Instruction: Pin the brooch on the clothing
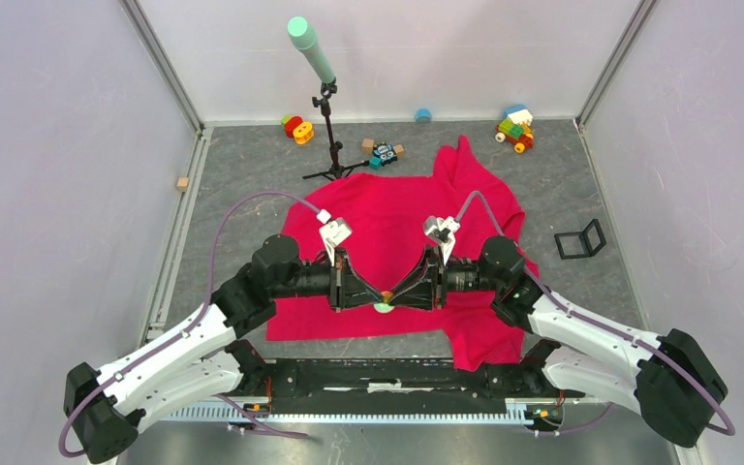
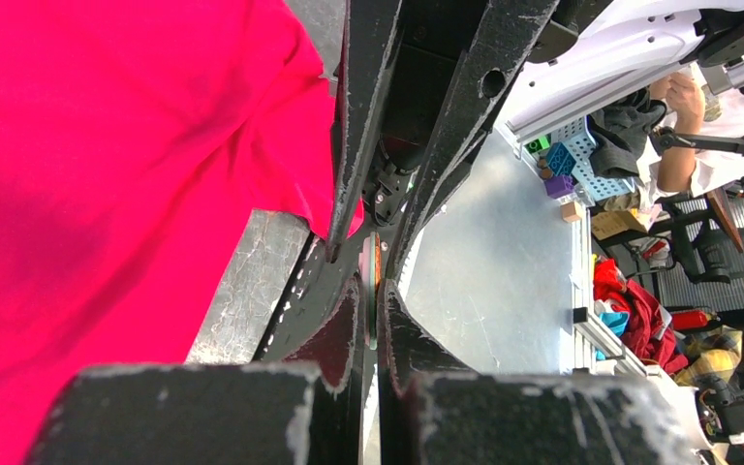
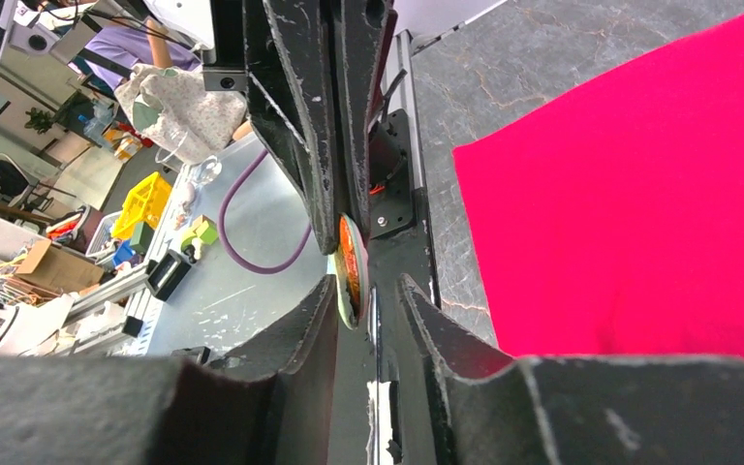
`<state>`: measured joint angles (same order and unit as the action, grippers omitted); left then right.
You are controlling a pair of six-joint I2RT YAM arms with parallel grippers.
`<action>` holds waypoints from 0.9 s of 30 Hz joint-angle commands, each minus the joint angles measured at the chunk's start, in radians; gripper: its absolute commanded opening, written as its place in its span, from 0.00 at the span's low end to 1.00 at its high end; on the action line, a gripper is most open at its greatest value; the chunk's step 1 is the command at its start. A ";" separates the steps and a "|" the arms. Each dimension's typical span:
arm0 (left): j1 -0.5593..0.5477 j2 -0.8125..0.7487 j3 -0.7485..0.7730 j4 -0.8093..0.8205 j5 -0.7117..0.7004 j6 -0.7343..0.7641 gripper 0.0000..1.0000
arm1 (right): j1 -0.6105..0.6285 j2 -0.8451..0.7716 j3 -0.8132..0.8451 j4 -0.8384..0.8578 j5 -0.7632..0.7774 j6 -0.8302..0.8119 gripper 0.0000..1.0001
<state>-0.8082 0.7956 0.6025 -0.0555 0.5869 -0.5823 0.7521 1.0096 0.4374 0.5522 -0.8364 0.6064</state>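
The red-pink shirt [image 1: 387,213] lies spread on the grey table; it also shows in the left wrist view [image 2: 107,194] and the right wrist view [image 3: 639,194]. The brooch [image 1: 384,307] is held above the shirt's near hem, where both grippers meet tip to tip. My left gripper [image 1: 379,296] is shut on the brooch, which shows edge-on between its fingers [image 2: 373,291]. My right gripper [image 1: 393,294] has its jaws apart around the same disc, whose orange and pale-green edge [image 3: 349,271] rests against one finger. The pin itself is hidden.
A black tripod [image 1: 327,126] with a green-tipped pole stands behind the shirt. Small toys [image 1: 515,127] and blocks [image 1: 296,127] lie along the back wall. A black folded stand [image 1: 581,239] sits right of the shirt, and a wooden cube [image 1: 183,183] is at the left.
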 commanded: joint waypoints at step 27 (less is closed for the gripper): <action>0.004 -0.044 -0.083 0.034 -0.441 -0.561 1.00 | 0.338 -0.025 -0.008 -0.084 1.151 -0.729 0.00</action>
<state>-0.8062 0.7734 0.5777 -0.1719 0.1741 -0.9203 1.0191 0.9424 0.4366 0.3813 -0.0158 0.0437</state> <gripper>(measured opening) 0.994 0.022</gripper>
